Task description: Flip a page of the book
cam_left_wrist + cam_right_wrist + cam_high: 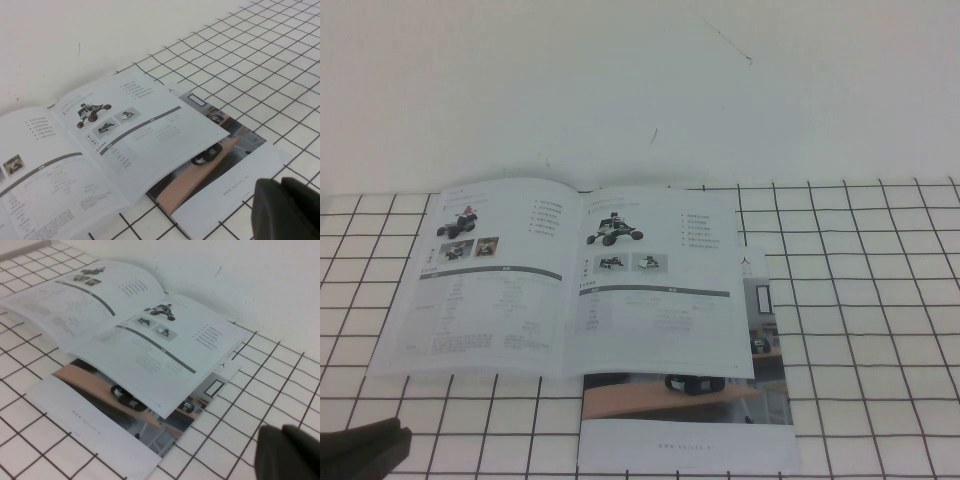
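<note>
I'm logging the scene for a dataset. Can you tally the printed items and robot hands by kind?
Open book: 1
Brochure partly under it: 1
Robot hands: 2, left hand at the near left, right hand only in its wrist view
Total: 4

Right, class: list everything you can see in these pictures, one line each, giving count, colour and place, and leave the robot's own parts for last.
book: one, white pages, lying open on the table, left of centre.
brochure: one, brown floor photo with white strip, partly under the book's right page.
table: one, white with a dark grid, beneath everything.
wall: white, behind the table.
left tool: one, dark, near left corner of the table.
right tool: one, dark, seen only by its wrist camera, near the brochure.
</note>
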